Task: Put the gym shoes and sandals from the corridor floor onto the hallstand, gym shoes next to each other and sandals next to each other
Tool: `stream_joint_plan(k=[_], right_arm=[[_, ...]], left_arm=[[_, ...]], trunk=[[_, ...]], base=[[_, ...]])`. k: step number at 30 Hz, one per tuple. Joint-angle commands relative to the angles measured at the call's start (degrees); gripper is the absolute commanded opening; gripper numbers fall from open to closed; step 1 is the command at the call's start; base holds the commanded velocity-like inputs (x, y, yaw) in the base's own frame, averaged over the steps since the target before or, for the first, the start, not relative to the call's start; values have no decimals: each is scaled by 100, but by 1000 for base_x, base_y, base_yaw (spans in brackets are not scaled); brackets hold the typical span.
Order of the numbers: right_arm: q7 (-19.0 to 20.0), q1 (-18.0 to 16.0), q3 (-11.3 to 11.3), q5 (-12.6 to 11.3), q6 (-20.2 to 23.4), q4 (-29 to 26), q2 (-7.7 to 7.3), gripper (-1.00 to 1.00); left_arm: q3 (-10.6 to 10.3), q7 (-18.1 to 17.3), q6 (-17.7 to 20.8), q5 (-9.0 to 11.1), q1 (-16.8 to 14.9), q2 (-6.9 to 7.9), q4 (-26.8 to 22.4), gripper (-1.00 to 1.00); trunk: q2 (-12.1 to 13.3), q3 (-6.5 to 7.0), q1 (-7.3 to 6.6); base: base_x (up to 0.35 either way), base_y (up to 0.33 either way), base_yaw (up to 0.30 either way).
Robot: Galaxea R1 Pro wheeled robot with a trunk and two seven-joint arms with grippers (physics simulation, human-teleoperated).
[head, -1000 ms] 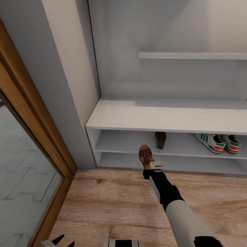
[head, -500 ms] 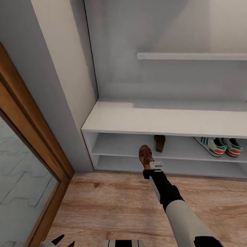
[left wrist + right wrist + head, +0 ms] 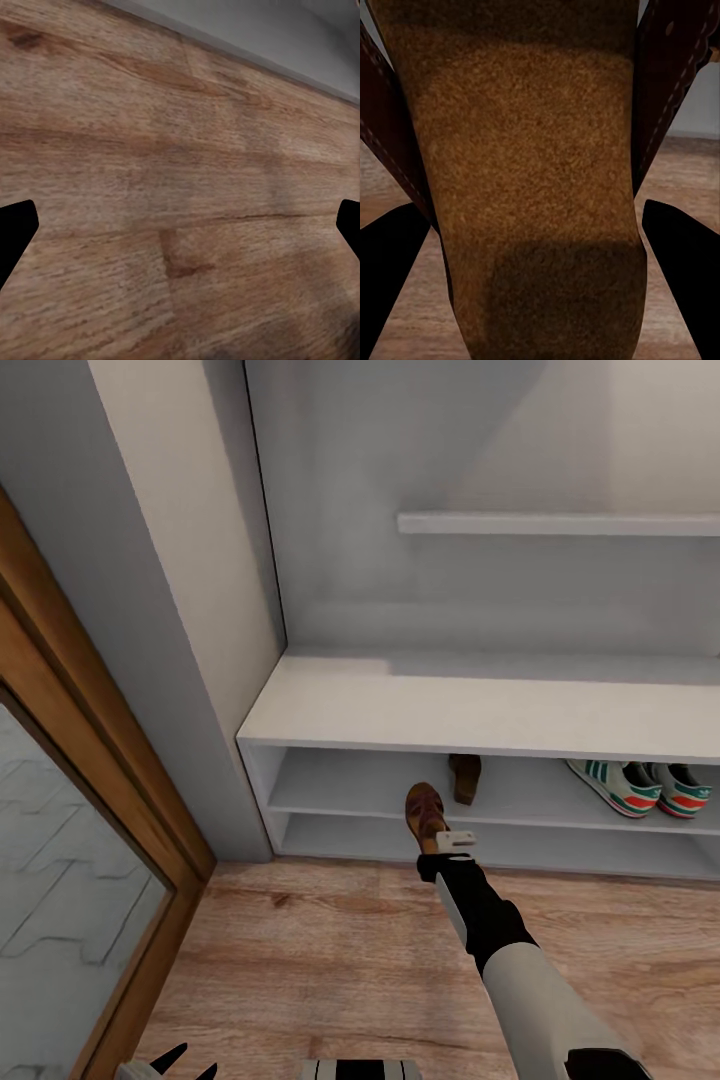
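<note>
In front of the shoe rack (image 3: pixel 300 705), the right gripper (image 3: pixel 440 838) grips a brown sandal (image 3: pixel 425 810) at the upper shelf's front edge — the other sandal (image 3: pixel 465 775) lies deeper in, the two sneakers (image 3: pixel 640 785) toward the right end. Left gripper (image 3: pixel 180 225) spread wide over the floor (image 3: pixel 150 150).

two sandals (image 3: pixel 427 810), seemingly two gym shoes (image 3: pixel 640 786), one hallstand (image 3: pixel 480 710)

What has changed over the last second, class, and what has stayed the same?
The whole head view shifted slightly early on, so the body moved a little closer to the rack; nothing else moved. The right gripper still holds the dark brown leather sandal before the pale grey shoe rack, where the other sandal and cream-white sneakers stay on the upper shelf.
</note>
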Motion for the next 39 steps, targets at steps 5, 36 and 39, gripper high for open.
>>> stream_joint_plan(k=[5,36,39], right_arm=[[-201,-2,-61,44,36,-11,7,-100],[-261,7,-177,15,27,-6,7,-100],[-266,7,-180,18,32,-9,7,-100]], left_arm=[[10,-14,-30,5,-4,0,7,100],[-8,-15,-34,-65,-4,-79,-36,100],[-8,-13,-31,-65,-4,-79,-42,100]], trunk=[[-2,-4,-1],[-2,-4,-1],[-2,-4,-1]], base=[[0,0,0],[47,0,0],[0,0,0]])
